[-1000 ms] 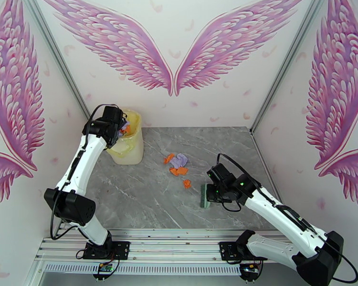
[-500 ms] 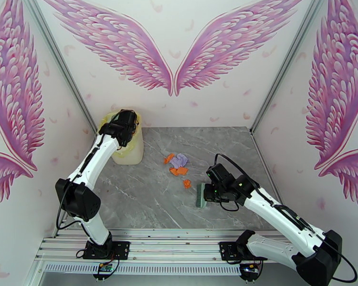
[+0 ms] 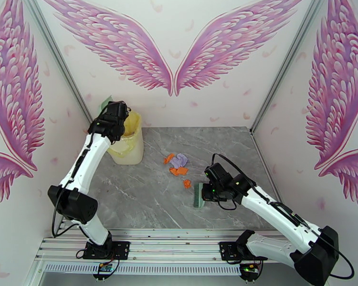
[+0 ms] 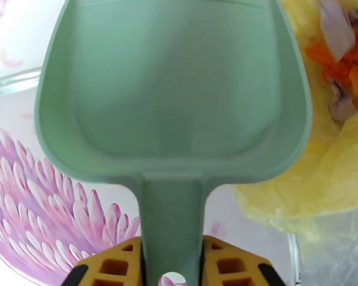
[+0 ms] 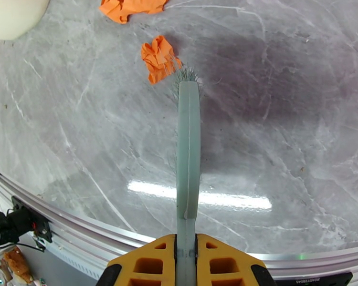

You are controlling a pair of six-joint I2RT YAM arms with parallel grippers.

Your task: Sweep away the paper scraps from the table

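Paper scraps lie mid-table [image 3: 145, 196]: a lavender one [image 3: 180, 160] with orange bits [image 3: 179, 171] beside it, and a lone orange scrap [image 3: 186, 183] [image 5: 157, 58]. My right gripper [image 3: 210, 192] [image 5: 186, 256] is shut on a green brush [image 3: 198, 195] [image 5: 188, 139], whose bristles touch that lone scrap. My left gripper [image 3: 113, 118] [image 4: 172, 256] is shut on the handle of a green dustpan [image 4: 174, 86], raised at the rim of the bin [image 3: 127, 144]. The pan looks bare inside. Orange and lavender scraps [image 4: 351, 67] lie in the bin's yellow bag.
The pale bin with its yellow bag [image 4: 322, 177] stands at the table's back left corner. White walls with pink wings close in the left, back and right. A metal rail [image 5: 83, 229] runs along the near edge.
The left arm swung the dustpan across the bin's rim and back, lifting it toward the back wall. The right arm slid the brush leftward, up to the lone orange scrap.
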